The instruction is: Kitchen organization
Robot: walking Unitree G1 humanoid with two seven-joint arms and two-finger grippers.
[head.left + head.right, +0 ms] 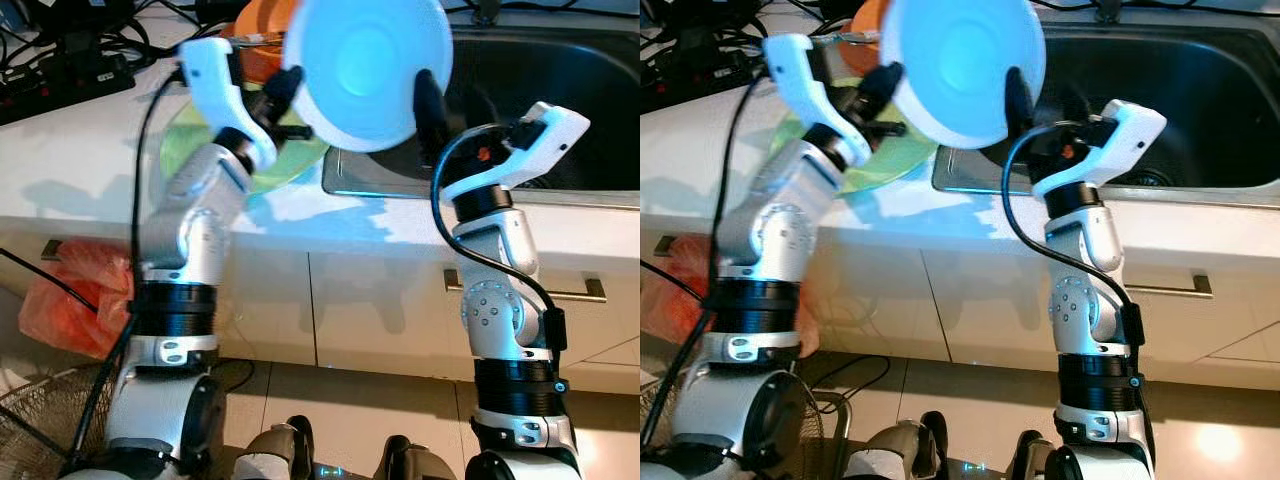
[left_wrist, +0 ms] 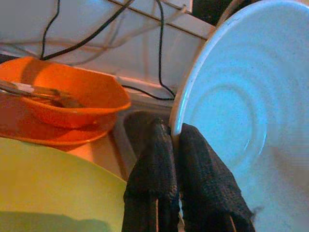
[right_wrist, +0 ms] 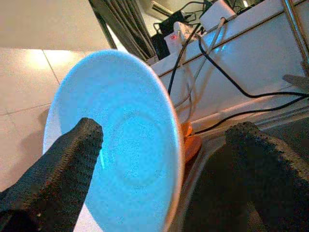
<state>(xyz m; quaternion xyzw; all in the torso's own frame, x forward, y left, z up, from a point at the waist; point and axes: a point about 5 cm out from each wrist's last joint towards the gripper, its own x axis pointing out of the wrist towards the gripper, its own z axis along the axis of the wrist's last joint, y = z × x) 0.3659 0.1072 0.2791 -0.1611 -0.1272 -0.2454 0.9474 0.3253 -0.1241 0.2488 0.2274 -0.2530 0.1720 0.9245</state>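
The worktop (image 1: 90, 150) runs pale across the scene, and the steel sink (image 1: 560, 90) set into it serves as the landmark. Well to the left of the sink, at the back, lies a tangle of black cables (image 1: 60, 50). Also well to the left of the sink, beneath the worktop, an orange bag (image 1: 75, 295) sits on the floor against the cabinets.

Just left of the sink a green plate (image 1: 200, 140) lies flat on the worktop, and behind it, near the sink's left rim, stands an orange bowl (image 2: 63, 96) on an orange dish, with some utensil inside that is too blurred to name.

The white plate (image 1: 365, 70) is held up in the air, tilted nearly on edge, over the sink's left rim. The left end effector (image 2: 176, 145) is clenched on the plate's rim, one finger on each face. The right end effector (image 3: 164, 140) is spread wide, straddling the opposite rim: one finger (image 3: 72, 154) lies against the plate's face, the other stands apart behind it, so it is not gripping.

The plate's flat face looks toward the robot, and its rim already lies between the right fingers. A handover, if intended, looks to turn on them closing squarely across that rim.
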